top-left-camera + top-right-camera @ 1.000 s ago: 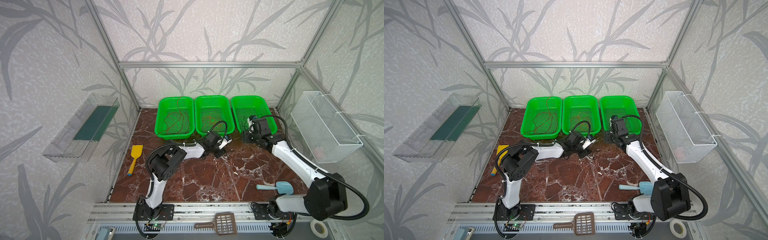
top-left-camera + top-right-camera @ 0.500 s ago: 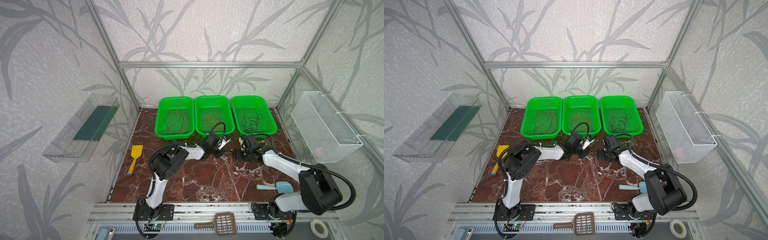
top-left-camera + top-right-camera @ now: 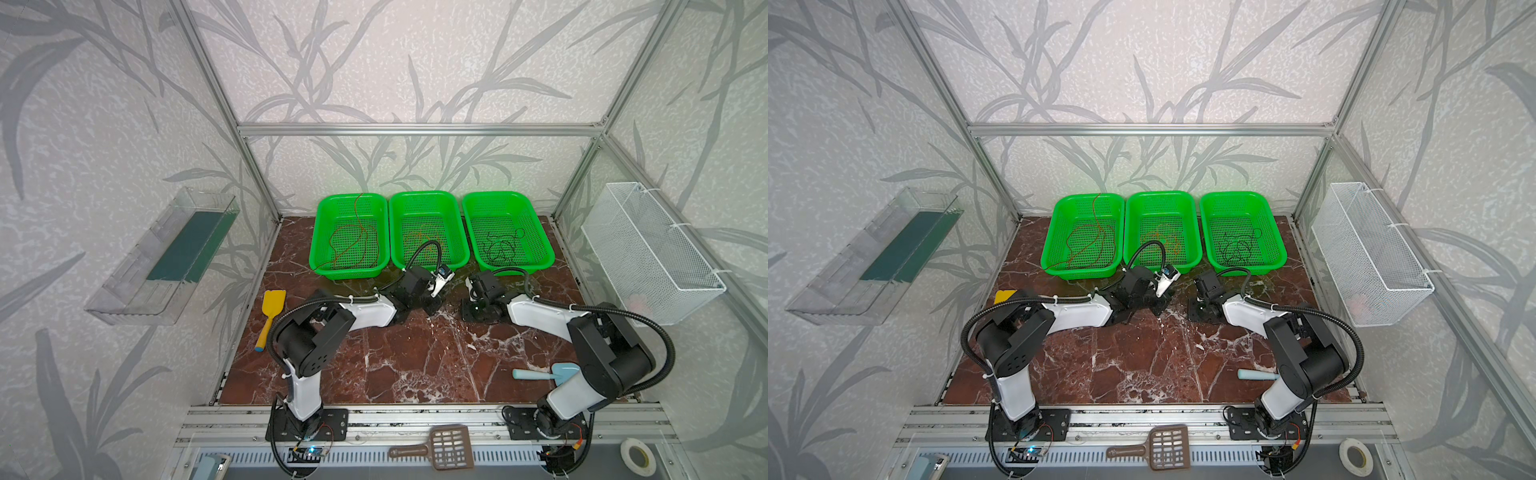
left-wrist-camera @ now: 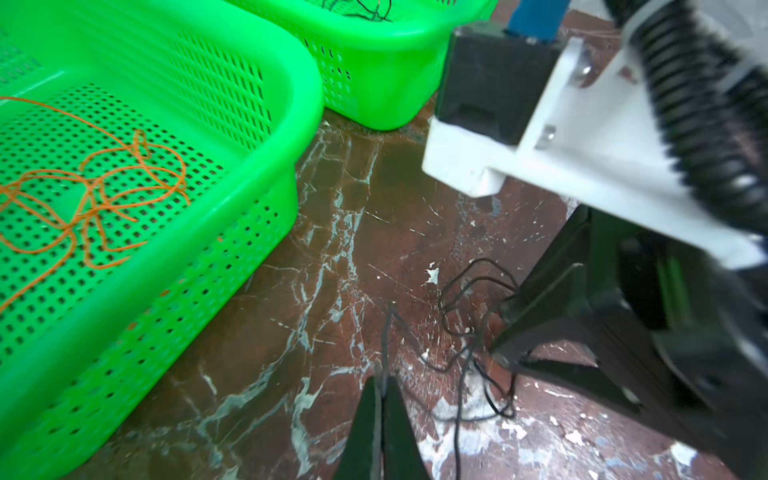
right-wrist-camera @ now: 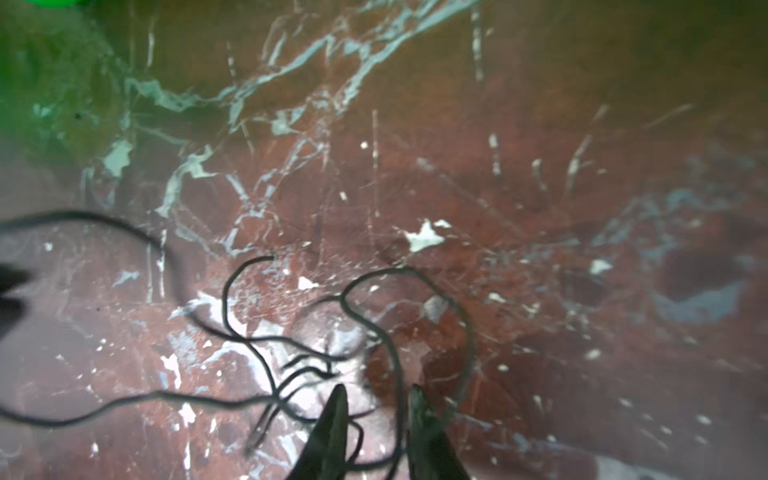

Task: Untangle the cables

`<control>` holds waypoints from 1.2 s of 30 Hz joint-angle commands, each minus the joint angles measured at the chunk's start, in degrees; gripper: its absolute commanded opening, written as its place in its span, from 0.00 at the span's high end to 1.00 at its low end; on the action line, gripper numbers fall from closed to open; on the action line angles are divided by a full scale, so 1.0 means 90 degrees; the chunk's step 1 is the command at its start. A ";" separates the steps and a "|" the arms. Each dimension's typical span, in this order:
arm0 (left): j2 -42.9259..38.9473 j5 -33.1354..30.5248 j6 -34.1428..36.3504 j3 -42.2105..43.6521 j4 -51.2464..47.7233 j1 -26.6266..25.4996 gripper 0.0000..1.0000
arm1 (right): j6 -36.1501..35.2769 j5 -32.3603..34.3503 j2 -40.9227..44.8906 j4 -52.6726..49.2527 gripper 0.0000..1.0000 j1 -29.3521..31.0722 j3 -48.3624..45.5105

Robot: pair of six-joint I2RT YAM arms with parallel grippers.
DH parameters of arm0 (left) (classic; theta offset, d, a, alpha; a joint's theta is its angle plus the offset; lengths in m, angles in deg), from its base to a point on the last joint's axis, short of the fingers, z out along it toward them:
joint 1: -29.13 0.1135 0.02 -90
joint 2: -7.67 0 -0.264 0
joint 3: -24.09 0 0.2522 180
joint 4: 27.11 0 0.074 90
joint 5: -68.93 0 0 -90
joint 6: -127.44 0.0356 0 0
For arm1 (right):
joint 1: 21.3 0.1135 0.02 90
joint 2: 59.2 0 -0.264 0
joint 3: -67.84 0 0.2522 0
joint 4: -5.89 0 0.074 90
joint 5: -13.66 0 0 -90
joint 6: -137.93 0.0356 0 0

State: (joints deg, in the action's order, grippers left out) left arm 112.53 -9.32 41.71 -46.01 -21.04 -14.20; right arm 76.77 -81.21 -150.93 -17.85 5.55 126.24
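From my station I saw both arms stretched low over the marble bench [image 3: 415, 357], their pincers facing each other near its back. Behind them the sorted cables lay in green tubs. The red-brown cable [image 3: 360, 245] was in the left basket [image 3: 351, 198], with one end reaching up to the back rim. The orange cable [image 4: 95, 187] was bunched in the middle basket [image 3: 424, 194], and a black cable [image 3: 500, 247] was coiled in the right basket [image 3: 494, 194]. Between the two pincers, on the bare bench, lay a loose black wire [image 5: 225, 299] in a small tangle of loops (too thin to make out in either top view, so I went by the wrist cameras). The left pincer [image 4: 380, 386] was fully closed, its fingertips pressed together a little above the bench. One strand of the loose black wire ran out from between the tips, so it looked pinched there. The right pincer [image 5: 378, 390] stood a little open, its tips down at the bench on either side of another strand, with a clear gap showing and nothing clamped. The bulk of the tangle sat just beside the right pincer, on the side toward the left one. The two sets of fingertips were near each other but apart.
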 commanded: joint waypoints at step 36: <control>-0.1835 -0.1287 -0.1867 0.1151 -0.1482 0.1176 1.00 | -0.2209 0.1861 0.1852 -0.2024 0.99 -0.0982 0.0709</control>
State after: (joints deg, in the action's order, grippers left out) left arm 94.67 -21.32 29.01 -35.54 -33.37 -4.56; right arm 58.52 -65.89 -137.07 -35.38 -3.08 131.77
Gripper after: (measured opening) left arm 0.048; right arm 0.047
